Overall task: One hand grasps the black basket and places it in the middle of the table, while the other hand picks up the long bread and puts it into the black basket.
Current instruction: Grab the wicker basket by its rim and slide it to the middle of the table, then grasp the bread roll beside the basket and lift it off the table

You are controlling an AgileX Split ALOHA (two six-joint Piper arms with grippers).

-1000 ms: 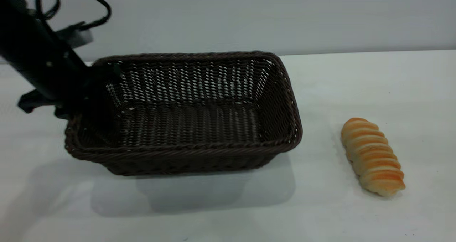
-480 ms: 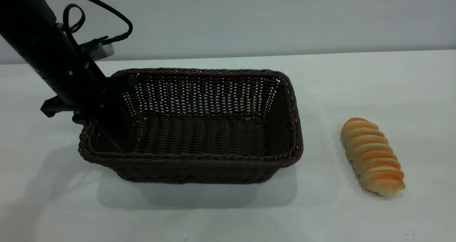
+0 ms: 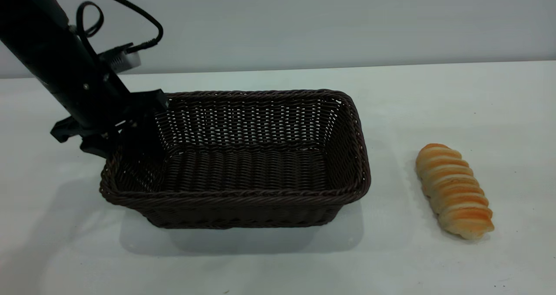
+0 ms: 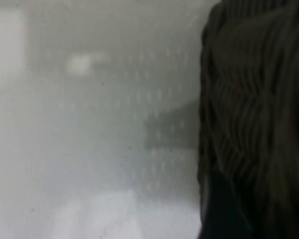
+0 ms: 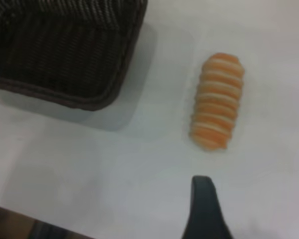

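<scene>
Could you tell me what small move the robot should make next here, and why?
Probably the left gripper should back away from the black basket, which sits flat on the table near its middle. The long bread lies untouched beside it, and the right gripper's one visible finger is short of it.

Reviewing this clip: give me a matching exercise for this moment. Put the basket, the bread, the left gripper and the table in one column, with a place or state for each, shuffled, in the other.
Things:
1. dark brown-black woven wicker basket
2. ridged golden-orange long bread loaf
3. black left gripper
4. plain white table

Places or states:
A. at the basket's left end wall
B. lying on the table, right of the basket
C. empty, sitting upright
D. carries both basket and loaf

Pairs: 1-C, 2-B, 3-A, 4-D
</scene>
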